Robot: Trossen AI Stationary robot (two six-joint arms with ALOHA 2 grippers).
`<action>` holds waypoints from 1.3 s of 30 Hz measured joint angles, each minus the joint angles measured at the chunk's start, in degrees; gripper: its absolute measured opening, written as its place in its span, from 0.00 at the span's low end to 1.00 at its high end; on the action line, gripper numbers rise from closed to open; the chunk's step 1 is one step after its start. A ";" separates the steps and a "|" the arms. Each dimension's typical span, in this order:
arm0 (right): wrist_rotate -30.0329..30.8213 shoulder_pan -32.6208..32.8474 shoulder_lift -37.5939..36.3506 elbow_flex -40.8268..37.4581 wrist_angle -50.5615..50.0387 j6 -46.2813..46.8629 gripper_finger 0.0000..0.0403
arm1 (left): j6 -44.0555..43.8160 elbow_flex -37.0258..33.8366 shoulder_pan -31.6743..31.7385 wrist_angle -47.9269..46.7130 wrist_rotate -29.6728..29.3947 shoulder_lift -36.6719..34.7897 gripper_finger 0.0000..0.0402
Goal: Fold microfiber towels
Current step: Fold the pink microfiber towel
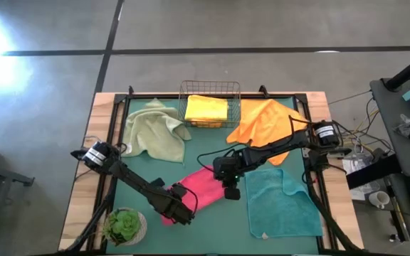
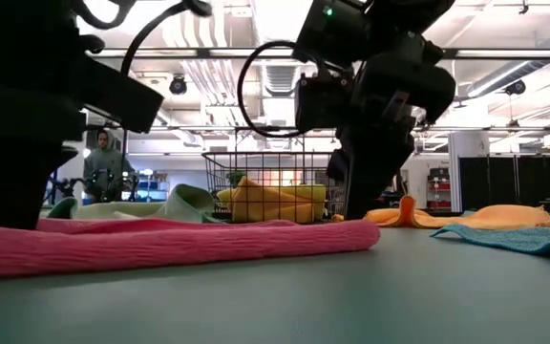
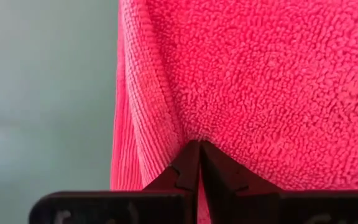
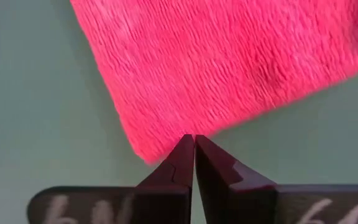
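Observation:
A pink towel [image 1: 199, 186] lies folded in a long strip on the dark-green mat [image 1: 212, 227], running from near left to far right. My left gripper [image 1: 182, 212] is shut on its near-left end and my right gripper [image 1: 231, 189] is shut at its far-right end. In the low view the strip [image 2: 160, 244] rests flat on the mat between the two. A teal towel [image 1: 283, 203], an orange towel [image 1: 265, 122] and a sage-green towel [image 1: 155, 131] lie spread on the mat. A yellow towel [image 1: 206, 109] sits folded in the wire basket [image 1: 237, 89]. My left gripper pinches the pink towel a little in from its side edge [image 3: 194, 127] between its two fingers, from above, pointing down. The cloth puckers into a small crease at the fingertips. The towel lies on the mat. My right gripper pinches the pink towel's end edge [image 4: 188, 124], close to a corner [image 4: 146, 154], between its two fingers. The fingers slant down at it. One layer or several, I cannot tell. The towel lies flat on the mat.
A potted green plant [image 1: 125, 226] stands at the near left corner, close to my left arm. The wire basket stands at the far edge. Bare mat shows between the pink towel and the teal towel. In the low view a person [image 2: 106, 162] stands in the room behind.

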 joint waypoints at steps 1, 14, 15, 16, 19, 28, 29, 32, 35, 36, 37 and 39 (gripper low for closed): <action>0.03 0.00 0.32 0.00 0.02 0.32 0.02 | 0.03 0.16 0.00 -0.76 0.02 -0.06 0.00; 1.03 -0.02 1.11 0.01 -2.20 3.55 0.02 | 1.57 -0.57 0.00 -6.00 -0.27 -3.94 0.00; 1.88 -0.01 0.42 0.00 -3.21 4.35 0.02 | 1.57 -0.59 -0.02 -7.06 -0.27 -4.04 0.00; 3.00 0.00 -0.30 0.02 -4.41 4.80 0.02 | 1.56 -0.59 -0.02 -8.42 -0.27 -4.16 0.00; 5.77 0.22 -2.70 0.24 -8.89 7.00 0.02 | 1.56 -0.50 -0.04 -10.01 -0.27 -5.48 0.00; 4.77 5.39 -3.47 1.16 7.10 14.49 0.02 | 2.53 -0.25 -0.65 -8.73 -3.33 -13.29 0.00; 5.14 5.87 -2.74 1.15 8.63 15.42 0.02 | 2.53 -0.25 -0.67 -8.64 -3.65 -14.10 0.00; 6.85 6.69 -1.51 1.05 10.30 18.24 0.02 | 2.63 -0.25 -1.29 -8.56 -5.06 -16.74 0.00; 7.28 6.78 0.02 1.07 10.59 20.70 0.02 | 3.08 -0.25 -1.68 -8.50 -6.97 -19.34 0.00; 7.33 6.75 0.64 1.06 10.52 20.99 0.02 | 3.14 -0.25 -1.75 -8.47 -8.16 -20.16 0.00; 7.82 6.75 1.51 1.05 10.42 21.32 0.02 | 3.13 -0.25 -1.75 -8.48 -9.41 -21.00 0.00; 8.35 6.74 2.67 1.03 10.17 22.36 0.02 | 3.14 -0.25 -1.81 -8.46 -12.47 -22.44 0.00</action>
